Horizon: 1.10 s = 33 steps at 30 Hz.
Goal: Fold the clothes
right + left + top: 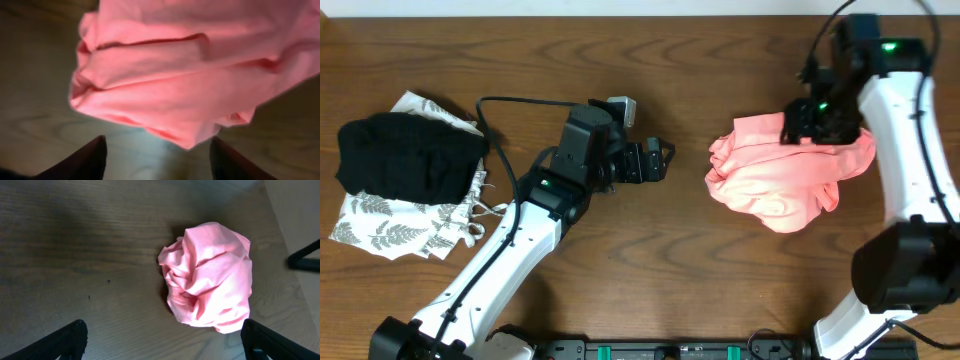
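The salmon-pink T-shirt (780, 180) lies crumpled in a heap on the right side of the wooden table; its lettering is hidden. It also shows in the left wrist view (210, 277) and fills the top of the right wrist view (190, 70). My left gripper (655, 162) is open and empty at mid-table, left of the shirt, its fingers wide apart (165, 340). My right gripper (810, 120) hovers at the shirt's far edge, open, with nothing between its fingers (157, 157).
A black folded garment (410, 155) lies on a white garment with grey leaf print (395, 230) at the table's left. A black part of my right arm (305, 260) shows at the right of the left wrist view. Bare wood lies between the arms.
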Motion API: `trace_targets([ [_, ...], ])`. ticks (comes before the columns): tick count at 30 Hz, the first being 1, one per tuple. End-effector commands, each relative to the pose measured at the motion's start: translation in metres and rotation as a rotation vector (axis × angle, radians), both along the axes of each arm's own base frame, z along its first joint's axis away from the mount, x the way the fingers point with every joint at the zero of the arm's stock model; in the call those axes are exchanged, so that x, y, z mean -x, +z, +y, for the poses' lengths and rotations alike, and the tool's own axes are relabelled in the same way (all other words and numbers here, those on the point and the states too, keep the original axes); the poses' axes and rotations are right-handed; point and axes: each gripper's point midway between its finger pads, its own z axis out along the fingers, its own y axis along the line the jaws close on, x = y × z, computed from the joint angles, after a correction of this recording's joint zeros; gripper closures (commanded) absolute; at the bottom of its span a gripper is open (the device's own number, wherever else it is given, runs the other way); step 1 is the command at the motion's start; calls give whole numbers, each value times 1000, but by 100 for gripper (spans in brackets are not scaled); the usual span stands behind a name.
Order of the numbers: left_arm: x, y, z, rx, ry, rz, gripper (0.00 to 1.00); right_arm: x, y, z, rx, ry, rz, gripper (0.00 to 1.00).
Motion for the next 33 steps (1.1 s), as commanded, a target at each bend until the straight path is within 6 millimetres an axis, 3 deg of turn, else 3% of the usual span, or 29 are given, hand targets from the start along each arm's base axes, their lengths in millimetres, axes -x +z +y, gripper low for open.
trace_targets([
  [1, -2, 8, 1, 2, 3, -21, 2, 8, -39, 2, 99, 55, 64, 32],
  [6, 3, 1, 4, -15, 3, 14, 2, 18, -94, -2, 158, -49, 105, 31],
  [8, 5, -2, 5, -22, 3, 28, 2, 15, -107, -1, 154, -100, 82, 33],
  [9, 6, -2, 5, -24, 3, 32, 2, 12, -111, -1, 150, -127, 65, 37],
  [11, 6, -2, 5, -24, 3, 32, 2, -1, -114, 4, 121, -162, 14, 72],
  [12, 6, -2, 5, -23, 3, 31, 2, -11, -113, 10, 87, -159, -24, 83],
  [15, 6, -2, 5, -24, 3, 32, 2, -39, -98, 37, -53, -116, -141, 99],
  [20, 6, -2, 5, -24, 3, 32, 2, -78, -29, 101, -371, 70, -369, 99],
  [24, 6, -2, 5, -24, 3, 31, 2, -98, 23, 128, -480, 178, -533, 99],
  [28, 4, -3, 7, -33, 14, 27, 2, -110, 37, 138, -489, 212, -618, 99],
  [31, 4, -3, 7, -33, 14, 27, 2, -113, 25, 124, -399, 168, -602, 95],
  [32, 4, -3, 7, -33, 14, 28, 2, -112, 16, 110, -327, 129, -576, 82],
  [33, 5, -3, 7, -34, 14, 30, 2, -108, 7, 95, -259, 95, -547, 63],
])
